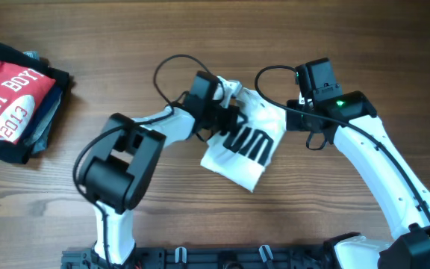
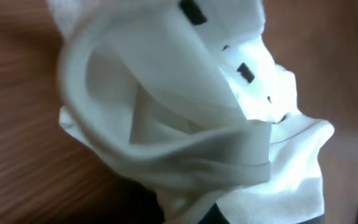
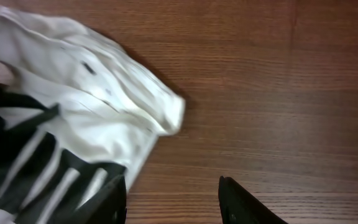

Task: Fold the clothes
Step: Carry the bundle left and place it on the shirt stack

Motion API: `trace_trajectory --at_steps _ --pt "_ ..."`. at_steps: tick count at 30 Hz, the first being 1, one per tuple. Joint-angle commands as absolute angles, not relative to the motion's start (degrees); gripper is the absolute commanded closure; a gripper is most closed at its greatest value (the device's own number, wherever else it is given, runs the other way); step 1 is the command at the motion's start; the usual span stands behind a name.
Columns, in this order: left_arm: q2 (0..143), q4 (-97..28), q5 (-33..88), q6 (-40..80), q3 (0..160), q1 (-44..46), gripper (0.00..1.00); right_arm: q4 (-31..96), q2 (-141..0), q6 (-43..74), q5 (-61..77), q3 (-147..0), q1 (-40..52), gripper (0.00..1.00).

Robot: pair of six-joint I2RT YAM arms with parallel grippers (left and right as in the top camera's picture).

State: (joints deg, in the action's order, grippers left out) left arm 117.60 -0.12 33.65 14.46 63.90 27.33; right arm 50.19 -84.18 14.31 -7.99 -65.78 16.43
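The white garment (image 1: 245,153) is lying folded on the surface (image 1: 379,30), pinched in the closed left claw (image 1: 230,113). The right claw (image 3: 173,199) is waiting partly open and empty, with the garment's edge just beside it.

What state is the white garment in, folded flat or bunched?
Folded. The white garment lies as a folded, roughly rectangular packet near the left gripper; its edges are roughly squared.

Setting: robot lab bench. Evidence: brown wood-grain table (image 1: 394,45); white-and-black left arm (image 1: 159,123) and right arm (image 1: 372,164) on a black rail (image 1: 222,258) at its edge.
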Motion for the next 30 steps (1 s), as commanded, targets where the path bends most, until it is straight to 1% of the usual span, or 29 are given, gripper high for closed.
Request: trace_trajectory --at_steps 1,3,5,6,9,11,17,20,21,24,27,30 --pt "106.52 -5.65 18.94 13.58 63.13 21.32 0.96 50.24 -83.81 15.16 -8.58 -66.74 16.51 0.52" --pt "99.44 -10.2 8.58 10.72 63.13 18.04 0.96 50.3 -83.81 15.18 -8.56 -66.74 16.51 0.52" --pt "94.91 -12.16 0.86 7.81 63.13 15.49 0.96 50.5 -83.81 15.18 -8.56 -66.74 16.51 0.53" --pt "91.94 -12.71 -4.73 3.79 63.13 13.47 0.96 50.78 -83.81 15.18 -8.56 -66.74 16.51 0.53" --pt "87.24 -11.42 -17.12 -4.69 63.13 8.6 0.96 51.55 -83.81 15.16 -8.58 -66.74 16.51 0.53" --pt "86.15 -8.84 -21.56 -7.2 63.13 5.32 0.96 51.72 -83.81 15.18 -8.56 -66.74 16.51 0.53" --pt "85.8 -0.45 -22.13 -7.27 63.13 -6.55 0.96 52.36 -83.81 15.16 -8.58 -66.74 16.51 0.53" --pt "85.82 5.37 -19.7 -6.72 63.44 -12.58 0.96 52.31 -83.81 15.16 -8.58 -66.74 16.51 0.52" --pt "85.82 7.73 -18.37 -4.8 63.44 -15.84 0.96 52.27 -83.81 15.18 -8.58 -66.74 16.51 0.52" --pt "86.46 9.72 -13.37 -0.01 63.44 -22.55 0.96 52.27 -83.81 15.16 -8.56 -66.74 16.51 0.52" --pt "88.71 11.03 -11.7 5.56 63.44 -27.94 0.96 52.42 -83.81 15.2 -8.54 -66.74 16.51 0.53" --pt "93.21 15.57 -9.58 8.21 63.44 -33.06 0.96 53.17 -83.81 15.25 -8.54 -66.74 16.51 0.55"
